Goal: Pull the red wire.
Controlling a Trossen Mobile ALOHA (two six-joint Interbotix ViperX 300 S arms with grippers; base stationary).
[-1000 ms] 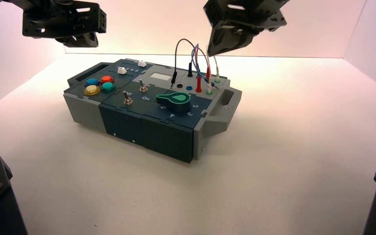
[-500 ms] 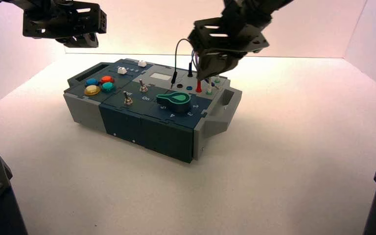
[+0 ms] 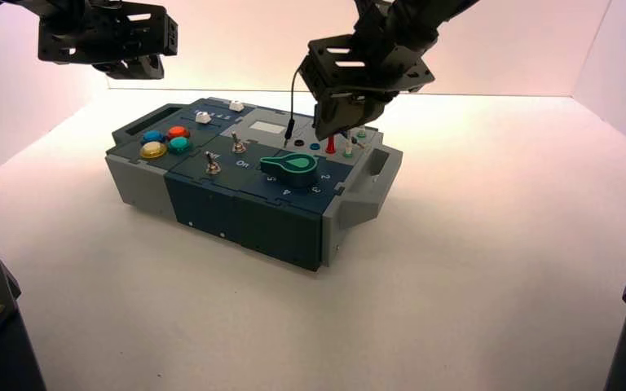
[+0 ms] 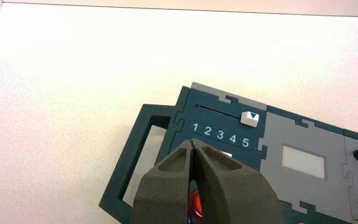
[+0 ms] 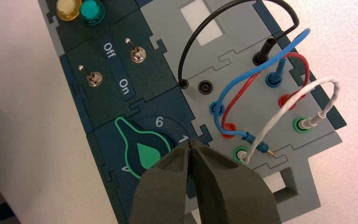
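Both plugs of the red wire sit in their sockets, just beyond the right tool, whose fingers are pressed together, holding nothing.

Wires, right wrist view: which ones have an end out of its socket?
The blue wire: one plug lies loose on the grey panel, metal pin bare. The black wire has one end out too; the red wire and white wire have both ends seated.

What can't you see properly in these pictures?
- High view: the right gripper covers most of the red wire.
- Right wrist view: its fingers hide part of the green knob.
- Left wrist view: the left gripper hides the buttons; the wires are cut off.
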